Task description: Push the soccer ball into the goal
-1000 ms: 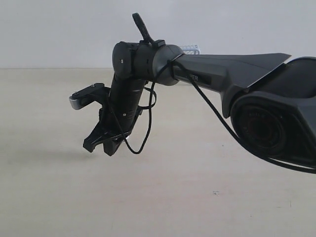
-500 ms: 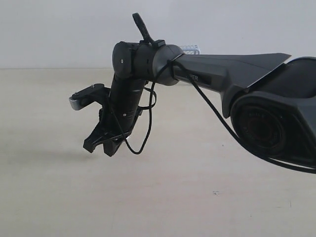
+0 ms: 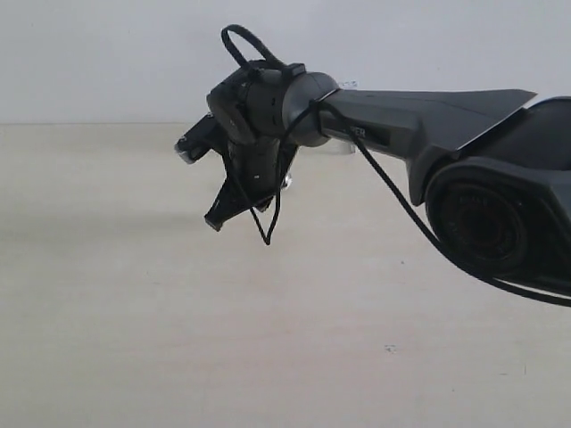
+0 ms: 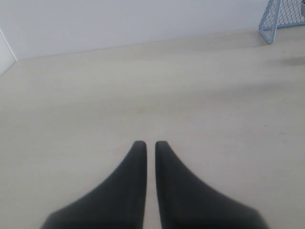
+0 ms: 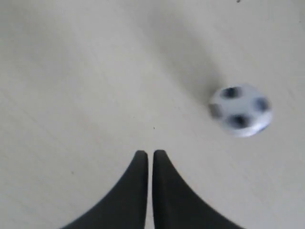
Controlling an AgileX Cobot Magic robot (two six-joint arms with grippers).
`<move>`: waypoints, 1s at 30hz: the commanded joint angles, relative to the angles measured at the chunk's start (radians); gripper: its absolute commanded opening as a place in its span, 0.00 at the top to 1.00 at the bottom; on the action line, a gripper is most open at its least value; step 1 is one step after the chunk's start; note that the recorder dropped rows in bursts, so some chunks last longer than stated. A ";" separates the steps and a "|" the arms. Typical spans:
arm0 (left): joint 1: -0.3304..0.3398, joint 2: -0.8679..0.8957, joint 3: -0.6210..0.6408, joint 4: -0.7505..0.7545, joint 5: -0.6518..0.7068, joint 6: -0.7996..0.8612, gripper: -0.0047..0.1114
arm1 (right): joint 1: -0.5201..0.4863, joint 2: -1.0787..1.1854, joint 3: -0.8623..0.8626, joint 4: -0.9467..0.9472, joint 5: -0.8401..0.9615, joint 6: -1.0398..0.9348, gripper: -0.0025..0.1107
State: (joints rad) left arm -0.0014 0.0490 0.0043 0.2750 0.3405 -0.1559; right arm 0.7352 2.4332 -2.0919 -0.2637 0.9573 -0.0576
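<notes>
The soccer ball (image 5: 240, 110), white with black patches and blurred, lies on the pale tabletop in the right wrist view, off to one side beyond my right gripper (image 5: 149, 153) and apart from it. That gripper is shut on nothing. In the exterior view it (image 3: 219, 219) hangs above the table at the end of the dark arm, and I cannot make out the ball there. The goal (image 4: 282, 19), a pale blue frame with netting, shows at a corner of the left wrist view, far from my left gripper (image 4: 147, 143), which is shut and empty.
The right arm's large dark link (image 3: 446, 134) and base joint (image 3: 491, 223) fill the right side of the exterior view and hide what lies behind them. A black cable (image 3: 393, 196) loops along the arm. A white wall (image 3: 89, 53) bounds the far table edge.
The right arm's wrist has turned and lifted, carrying its gripper up and to the right in the exterior view. The bit of goal above the arm is now mostly covered.
</notes>
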 commanded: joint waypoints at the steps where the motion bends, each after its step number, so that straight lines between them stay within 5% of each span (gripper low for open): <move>1: -0.008 0.006 -0.004 0.000 -0.003 -0.009 0.91 | 0.003 -0.063 -0.005 0.231 0.058 -0.187 0.98; 6: -0.008 0.006 -0.004 0.000 -0.003 -0.009 0.91 | 0.006 -0.113 -0.002 0.474 0.119 -0.299 0.98; 15: -0.008 0.006 -0.004 0.000 -0.003 -0.009 0.91 | 0.006 -0.196 0.010 0.518 0.207 -0.317 0.98; 30: -0.008 0.006 -0.004 0.000 -0.003 -0.009 0.91 | 0.006 -0.514 0.417 0.516 -0.014 -0.317 0.98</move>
State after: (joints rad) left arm -0.0014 0.0490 0.0043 0.2750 0.3405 -0.1559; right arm 0.7436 1.9686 -1.7257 0.2524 0.9783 -0.3647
